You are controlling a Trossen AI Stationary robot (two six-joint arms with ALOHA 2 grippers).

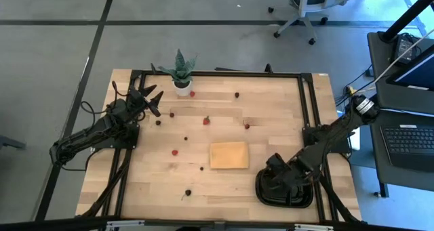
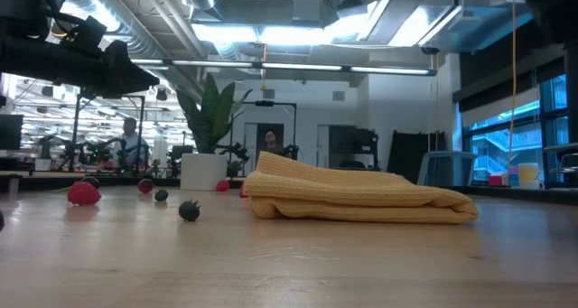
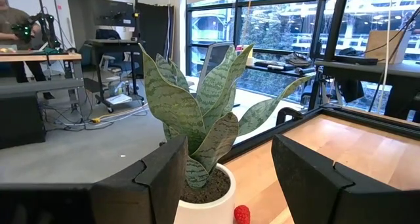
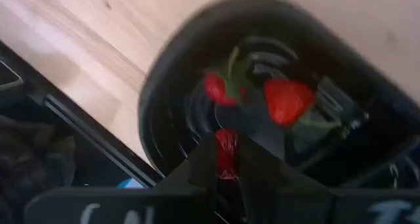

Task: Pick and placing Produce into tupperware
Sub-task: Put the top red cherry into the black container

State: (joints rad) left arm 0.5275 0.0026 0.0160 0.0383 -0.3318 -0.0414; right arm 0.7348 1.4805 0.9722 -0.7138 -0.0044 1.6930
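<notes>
Right gripper (image 4: 226, 159), pinching a red berry (image 4: 226, 152), hangs over the black tray (image 1: 264, 190) at the table's (image 1: 271, 122) near-right corner; left gripper (image 1: 150, 99), half open, near the potted plant (image 1: 181, 74)

Folded tan cloth pad (image 2: 357, 198), centre of wooden table (image 2: 289, 263). Red berry (image 2: 83, 193) at left; two dark berries (image 2: 189, 210) nearer centre-left. White-potted plant (image 2: 207, 136) at far edge. Dark arm (image 2: 63, 51) overhead, upper left.
</notes>
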